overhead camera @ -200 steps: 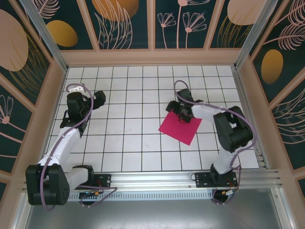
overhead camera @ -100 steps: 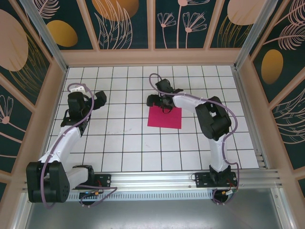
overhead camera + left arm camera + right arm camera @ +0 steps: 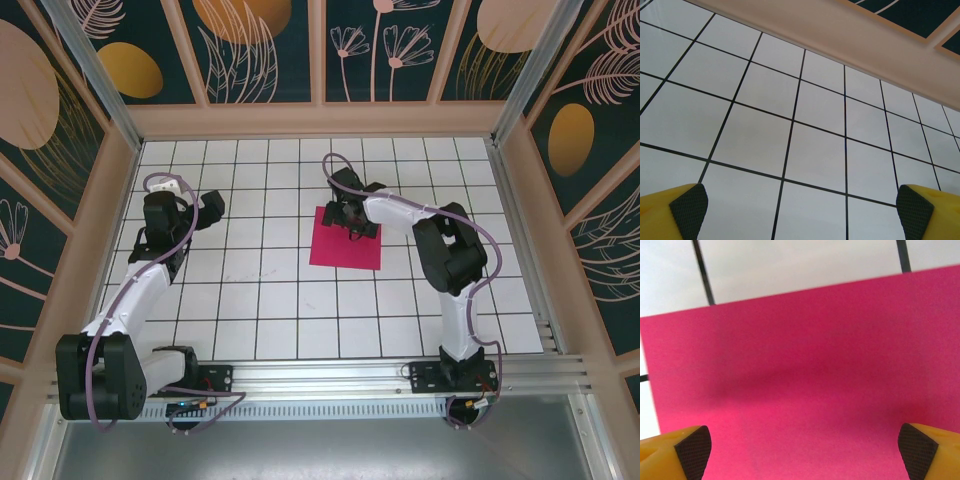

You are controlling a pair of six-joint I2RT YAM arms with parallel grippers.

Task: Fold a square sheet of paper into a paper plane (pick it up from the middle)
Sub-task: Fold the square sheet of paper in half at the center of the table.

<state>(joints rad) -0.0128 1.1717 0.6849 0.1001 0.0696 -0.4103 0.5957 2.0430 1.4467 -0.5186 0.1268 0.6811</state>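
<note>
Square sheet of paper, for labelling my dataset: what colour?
The sheet is plain magenta-pink, clearest in the right wrist view.

Top overhead, far — wrists close, downward; share gridded table (image 3: 260, 290).

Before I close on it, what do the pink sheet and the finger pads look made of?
The square sheet of paper: thin matte paper, probably; it lies flat with crisp edges, no sheen. The right gripper pads: dark, rubber-like, going by the fine crosshatch texture.
</note>
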